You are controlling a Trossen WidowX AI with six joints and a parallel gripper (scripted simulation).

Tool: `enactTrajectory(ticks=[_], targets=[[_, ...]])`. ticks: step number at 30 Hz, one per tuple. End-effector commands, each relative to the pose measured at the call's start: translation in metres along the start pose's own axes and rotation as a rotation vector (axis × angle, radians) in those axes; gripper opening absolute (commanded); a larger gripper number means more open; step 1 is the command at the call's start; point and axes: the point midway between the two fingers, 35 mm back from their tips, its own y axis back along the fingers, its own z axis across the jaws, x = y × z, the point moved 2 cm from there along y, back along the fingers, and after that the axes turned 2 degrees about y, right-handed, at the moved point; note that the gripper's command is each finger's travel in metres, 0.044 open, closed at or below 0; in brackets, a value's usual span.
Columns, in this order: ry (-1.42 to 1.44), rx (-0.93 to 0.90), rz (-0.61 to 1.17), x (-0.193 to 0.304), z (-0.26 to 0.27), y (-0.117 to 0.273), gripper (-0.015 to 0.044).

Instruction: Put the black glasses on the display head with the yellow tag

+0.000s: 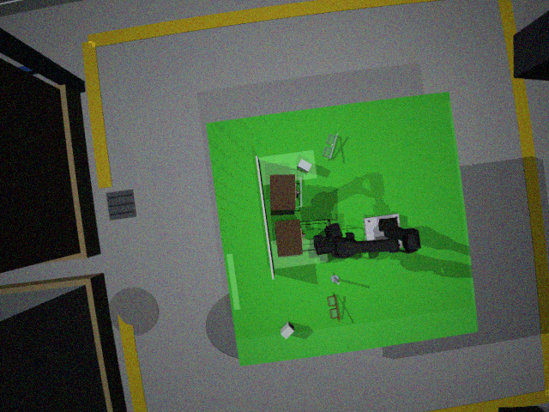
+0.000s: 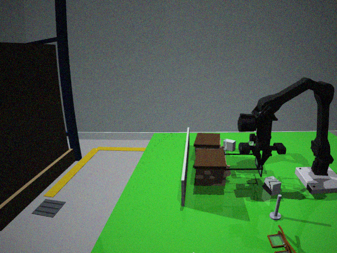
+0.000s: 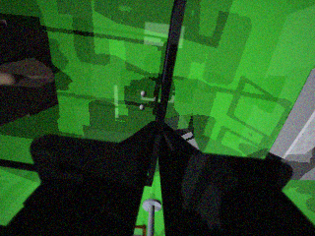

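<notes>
Across the surface (image 1: pixel 399 133) (image 2: pixel 149 217) (image 3: pixel 290 49), the nearer head (image 1: pixel 288 238) (image 2: pixel 209 157) (image 3: pixel 30 74) stands straight ahead of my gripper (image 1: pixel 325 243) (image 2: pixel 260 164) (image 3: pixel 157 126), its face toward me; the other head (image 1: pixel 282 192) (image 2: pixel 206 139) is ahead and off to one side. I take the nearer one for my target, though I can't make out a yellow tag in this dim view. The black glasses (image 1: pixel 316 221) (image 2: pixel 245 168) (image 3: pixel 168 64) are pinched in my closed fingers, frame crosswise, temples reaching forward. Their tips end near the face, roughly straddling it, so my next move should be straight ahead, keeping both temples level and the bridge lined up with the nose (image 1: pixel 303 233) (image 2: pixel 228 166).
</notes>
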Motion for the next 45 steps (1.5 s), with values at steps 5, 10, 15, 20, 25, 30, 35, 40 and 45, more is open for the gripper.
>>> enactTrajectory(ticks=[5,10,15,20,25,30,35,40,45], targets=[[0.004,0.008,0.003,0.000,0.012,-0.002,0.0000],[0.004,0.007,0.003,0.000,0.019,-0.002,0.0000],[0.004,0.007,0.003,0.000,0.026,-0.002,0.0000],[0.004,0.006,0.003,-0.001,0.033,-0.001,0.0000],[0.004,0.006,0.003,-0.001,0.040,-0.001,0.0000],[0.004,0.005,0.003,-0.001,0.047,0.000,0.0000],[0.004,0.005,0.003,-0.001,0.054,0.000,0.0000],[0.004,0.004,0.003,-0.002,0.061,0.000,0.0000],[0.004,0.004,0.003,-0.002,0.068,0.000,0.0000]])
